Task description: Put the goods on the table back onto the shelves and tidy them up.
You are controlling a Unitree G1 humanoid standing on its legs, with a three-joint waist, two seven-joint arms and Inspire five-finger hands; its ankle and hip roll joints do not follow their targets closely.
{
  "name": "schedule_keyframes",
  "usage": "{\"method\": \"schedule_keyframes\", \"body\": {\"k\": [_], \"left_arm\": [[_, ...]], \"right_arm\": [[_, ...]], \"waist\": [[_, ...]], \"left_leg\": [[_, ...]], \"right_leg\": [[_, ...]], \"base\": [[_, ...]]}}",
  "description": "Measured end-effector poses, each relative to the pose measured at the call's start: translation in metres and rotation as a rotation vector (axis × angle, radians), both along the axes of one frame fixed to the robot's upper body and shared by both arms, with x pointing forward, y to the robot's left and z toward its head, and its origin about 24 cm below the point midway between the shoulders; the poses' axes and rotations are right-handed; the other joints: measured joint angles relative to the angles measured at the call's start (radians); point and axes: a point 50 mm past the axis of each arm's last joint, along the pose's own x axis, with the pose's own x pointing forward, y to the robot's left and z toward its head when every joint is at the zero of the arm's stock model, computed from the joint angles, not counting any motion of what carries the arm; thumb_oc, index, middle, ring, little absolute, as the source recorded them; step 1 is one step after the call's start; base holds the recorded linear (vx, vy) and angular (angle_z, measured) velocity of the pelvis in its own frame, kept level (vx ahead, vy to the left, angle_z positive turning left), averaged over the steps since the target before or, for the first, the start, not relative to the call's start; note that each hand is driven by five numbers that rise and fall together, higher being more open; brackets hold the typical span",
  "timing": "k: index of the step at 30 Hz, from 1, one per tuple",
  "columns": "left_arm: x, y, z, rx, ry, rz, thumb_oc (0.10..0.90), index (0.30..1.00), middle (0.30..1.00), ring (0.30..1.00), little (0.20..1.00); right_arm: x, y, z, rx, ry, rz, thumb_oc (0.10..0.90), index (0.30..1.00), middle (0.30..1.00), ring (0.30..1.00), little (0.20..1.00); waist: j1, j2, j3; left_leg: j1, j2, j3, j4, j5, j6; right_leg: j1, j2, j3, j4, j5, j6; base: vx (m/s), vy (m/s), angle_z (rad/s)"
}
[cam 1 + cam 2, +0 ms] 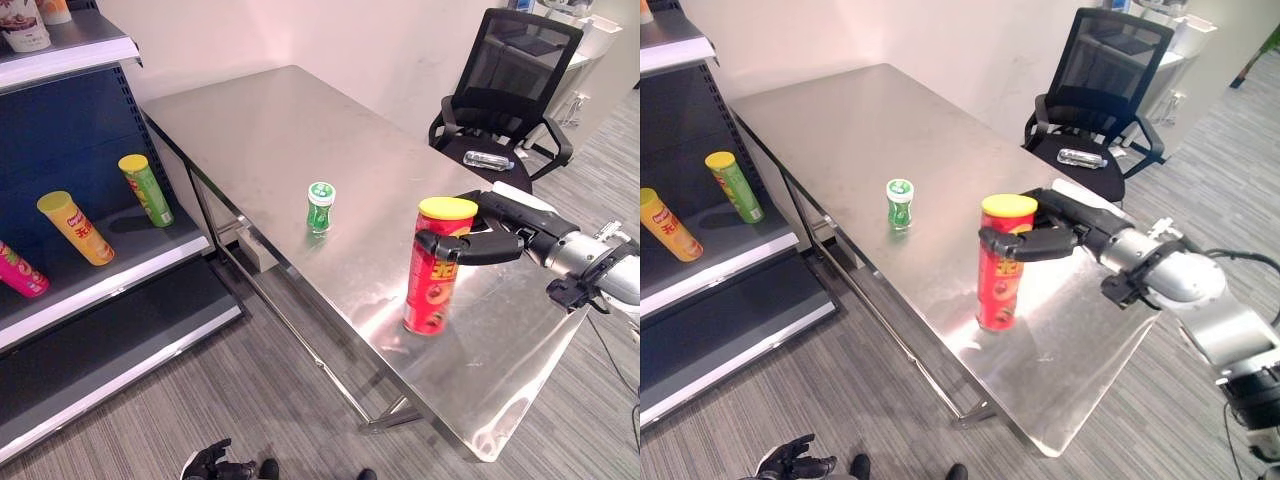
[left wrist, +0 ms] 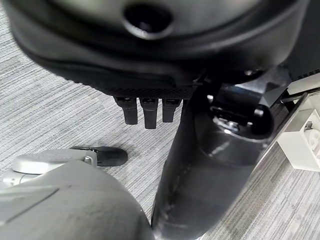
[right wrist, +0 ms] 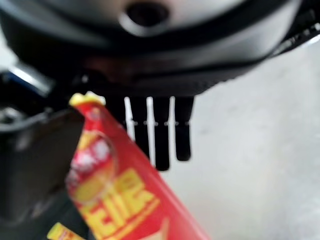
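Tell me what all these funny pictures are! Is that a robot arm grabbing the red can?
Yes! A robot took these pictures. Two come from cameras in its head, looking down at a shiny metal table. Two come from little cameras on its wrists, very close up. Its right hand reaches around the top of a tall red can with a yellow lid, standing on the table; its fingers are closing on the can. A small green bottle stands there too. The left hand hangs low, near the floor. On the shelf to the left stand more cans: green, yellow and pink. Behind the table stands a black chair.
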Motion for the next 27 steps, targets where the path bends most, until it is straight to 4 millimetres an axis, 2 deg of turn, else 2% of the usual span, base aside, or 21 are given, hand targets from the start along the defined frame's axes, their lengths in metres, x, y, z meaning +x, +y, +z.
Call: {"method": "schedule_keyframes", "body": {"k": [4,10,14,17,21,27], "left_arm": [[0.005,-0.001,0.002,-0.004,-0.021,0.001,0.8,0.9,0.9,0.9,0.9],[0.016,-0.003,0.006,-0.02,-0.071,0.021,0.8,0.9,0.9,0.9,0.9],[0.02,-0.002,0.007,-0.027,-0.087,0.053,0.8,0.9,0.9,0.9,0.9],[0.03,-0.001,0.013,-0.023,-0.139,0.08,0.8,0.9,0.9,0.9,0.9],[0.036,0.001,0.016,-0.016,-0.171,0.109,0.8,0.9,0.9,0.9,0.9],[0.03,0.004,0.014,-0.007,-0.155,0.134,0.8,0.9,0.9,0.9,0.9]], "right_arm": [[0.001,-0.001,-0.001,0.002,0.001,-0.006,0.4,0.3,0.3,0.3,0.3],[0.005,-0.008,-0.014,0.026,0.031,-0.057,0.4,0.3,0.3,0.3,0.3],[0.006,-0.009,-0.01,0.04,0.006,-0.069,0.4,0.3,0.3,0.3,0.3],[0.008,-0.009,-0.006,0.098,-0.043,-0.092,0.4,0.3,0.3,0.3,0.3],[0.009,-0.01,-0.001,0.164,-0.11,-0.127,0.4,0.3,0.3,0.3,0.3],[0.011,-0.01,0.002,0.281,-0.21,-0.185,0.4,0.3,0.3,0.3,0.3]], "waist": [[0.003,0.0,0.001],[0.011,-0.003,0.013],[0.011,-0.008,0.04],[0.01,-0.02,0.08],[0.032,-0.018,0.111],[0.042,-0.007,0.129]], "left_leg": [[-0.001,0.0,-0.001,0.0,0.0,0.0],[-0.003,0.0,-0.004,0.0,0.001,0.0],[-0.004,0.0,-0.008,0.001,0.003,-0.001],[-0.002,0.001,-0.022,0.002,0.011,-0.004],[-0.005,0.001,-0.029,0.002,0.014,-0.005],[-0.016,-0.002,-0.047,0.002,0.017,-0.005]], "right_leg": [[-0.001,0.0,0.0,0.0,0.0,0.0],[0.0,0.001,-0.003,0.0,0.0,0.0],[0.002,0.002,-0.01,0.0,0.0,0.0],[0.003,0.003,-0.023,0.0,0.002,-0.002],[0.005,0.003,-0.028,0.0,0.002,-0.002],[0.005,0.001,-0.049,0.0,0.002,-0.002]], "base": [[-0.03,-0.004,0.0],[-0.03,-0.009,0.01],[-0.03,-0.009,0.03],[-0.05,-0.02,0.12],[-0.03,-0.016,0.06],[0.01,-0.011,0.1]]}}
